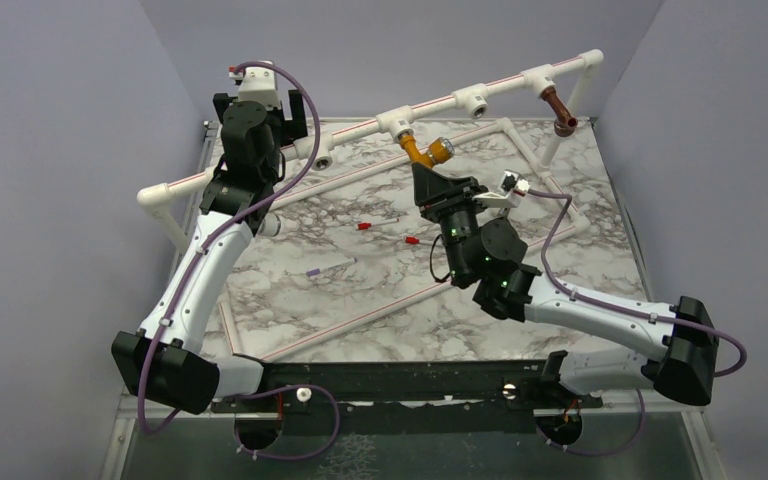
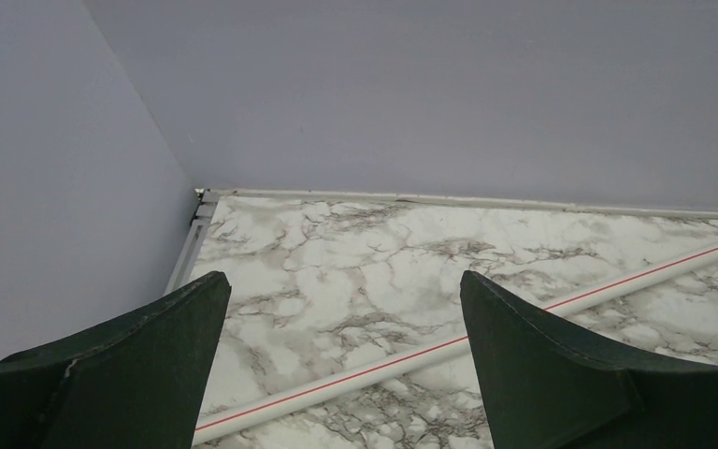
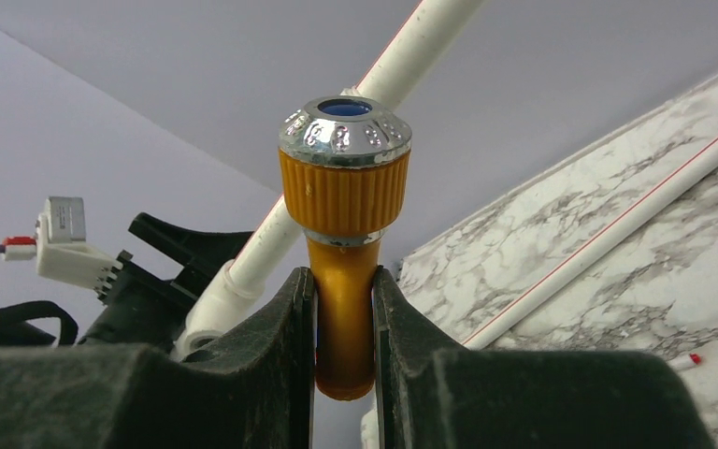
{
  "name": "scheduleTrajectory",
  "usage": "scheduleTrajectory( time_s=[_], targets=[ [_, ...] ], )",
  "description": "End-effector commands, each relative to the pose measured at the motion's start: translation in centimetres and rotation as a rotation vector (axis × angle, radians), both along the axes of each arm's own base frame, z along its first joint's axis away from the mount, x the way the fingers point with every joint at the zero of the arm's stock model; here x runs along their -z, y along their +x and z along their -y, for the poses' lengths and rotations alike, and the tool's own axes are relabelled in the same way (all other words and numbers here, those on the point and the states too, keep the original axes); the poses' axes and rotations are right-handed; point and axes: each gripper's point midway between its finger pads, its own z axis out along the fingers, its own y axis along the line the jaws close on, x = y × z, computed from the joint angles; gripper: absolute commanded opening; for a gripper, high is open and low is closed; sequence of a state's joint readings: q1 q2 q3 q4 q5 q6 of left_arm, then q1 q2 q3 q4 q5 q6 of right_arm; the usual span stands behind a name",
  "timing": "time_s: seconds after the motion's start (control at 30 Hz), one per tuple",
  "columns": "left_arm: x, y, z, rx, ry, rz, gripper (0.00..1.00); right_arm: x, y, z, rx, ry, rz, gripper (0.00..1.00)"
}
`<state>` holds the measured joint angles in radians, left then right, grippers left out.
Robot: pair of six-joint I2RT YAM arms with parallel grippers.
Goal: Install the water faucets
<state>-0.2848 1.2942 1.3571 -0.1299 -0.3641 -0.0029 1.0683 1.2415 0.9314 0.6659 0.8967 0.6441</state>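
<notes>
The orange-yellow faucet point(image 1: 422, 150) with a silvery cap hangs from a white tee on the raised pipe rail point(image 1: 440, 104). My right gripper point(image 1: 430, 178) is shut on the faucet; in the right wrist view its body point(image 3: 344, 309) sits between my fingers, with the ribbed knob and silvery cap above them. The dark brown faucet point(image 1: 560, 110) hangs from a tee at the rail's right end. My left gripper point(image 1: 305, 125) is open and empty at the far left, near the rail; its wrist view shows only the fingers point(image 2: 542, 355) above the marble top.
A white pipe frame with red stripes point(image 1: 390, 305) lies on the marble table. Two small red-tipped pieces point(image 1: 364, 226) and a purple one point(image 1: 312, 271) lie inside it. An empty tee point(image 1: 477, 103) and another point(image 1: 320, 158) sit on the rail. Grey walls enclose three sides.
</notes>
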Motion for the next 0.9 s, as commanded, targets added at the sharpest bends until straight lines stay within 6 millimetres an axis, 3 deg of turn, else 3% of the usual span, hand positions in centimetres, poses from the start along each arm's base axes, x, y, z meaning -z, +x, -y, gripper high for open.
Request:
scheduleTrajectory(
  time_s=[0.0,0.23,0.53,0.87],
  targets=[
    [5.9,-1.1,2.3,0.088,0.023,-0.191,0.94,0.0,0.9,0.9,0.013,0.153,-0.068,0.01],
    [5.8,-1.2,2.5,0.092,0.019,-0.188,0.94,1.0,1.2,0.4,-0.014,0.261,-0.132,0.01],
    [5.5,-1.5,2.9,0.100,0.020,-0.178,0.94,0.4,1.0,-0.6,-0.077,0.408,-0.169,0.01],
    [5.3,-1.8,3.1,0.101,0.027,-0.169,0.95,1.1,0.6,-2.2,-0.169,0.552,-0.280,0.01]
  ],
)
